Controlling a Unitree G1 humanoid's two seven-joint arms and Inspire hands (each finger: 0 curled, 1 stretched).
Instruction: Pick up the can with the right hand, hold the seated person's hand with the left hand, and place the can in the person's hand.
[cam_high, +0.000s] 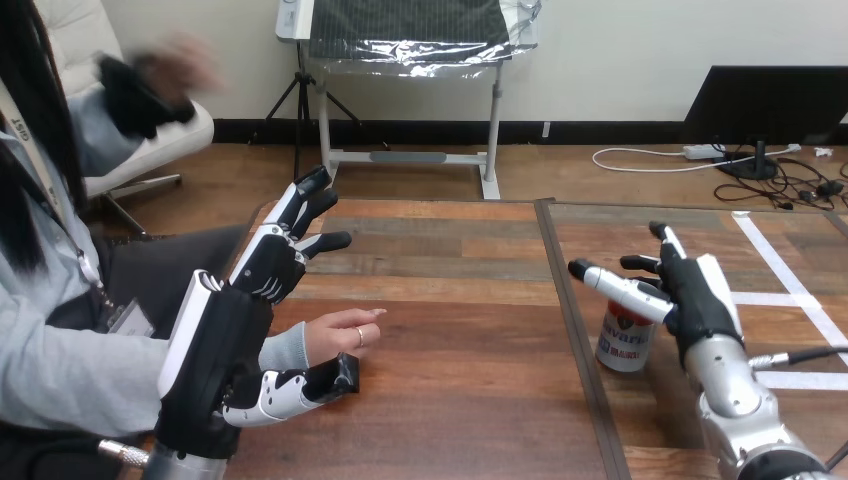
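Observation:
A red and white can (624, 341) stands upright on the right part of the wooden table (460, 340). My right hand (697, 296) is just right of it and open; its fingers point up and away, and its thumb reaches across above the can's top. I cannot tell whether the thumb touches it. The person's hand (338, 335) lies flat over the table's left part, fingers pointing right. My left hand (262, 268) is open well above it, with straight fingers beyond the wrist and the thumb (290, 390) on the near side, close to the wrist.
A dark seam (572, 330) runs front to back between the two tabletops, just left of the can. White tape strips (790, 290) cross the right tabletop. The person sits at the left, with their other hand (170, 70) raised high.

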